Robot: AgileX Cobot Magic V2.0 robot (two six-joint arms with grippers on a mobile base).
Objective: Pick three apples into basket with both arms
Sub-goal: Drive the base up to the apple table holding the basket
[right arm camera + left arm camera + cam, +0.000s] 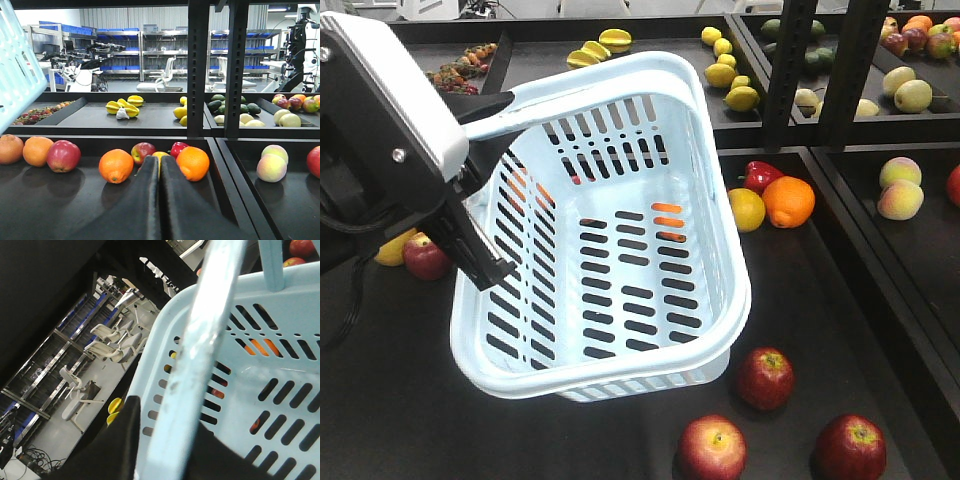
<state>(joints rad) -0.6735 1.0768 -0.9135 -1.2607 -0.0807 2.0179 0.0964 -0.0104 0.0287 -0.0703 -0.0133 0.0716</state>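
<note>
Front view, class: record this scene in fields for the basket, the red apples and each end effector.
basket: tilted, nothing inside
three apples: dark red, lying outside the basket near its lower end
left end effector: shut on the basket's handle
right end effector: shut, holding nothing
progress: no apple in the basket yet

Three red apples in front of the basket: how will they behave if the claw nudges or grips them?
Likely to roll: the apples are round and sit loose on a flat dark shelf. Their glossy skin suggests they may slip in a shallow pinch. They look firm, so probably stiff under grip.
</note>
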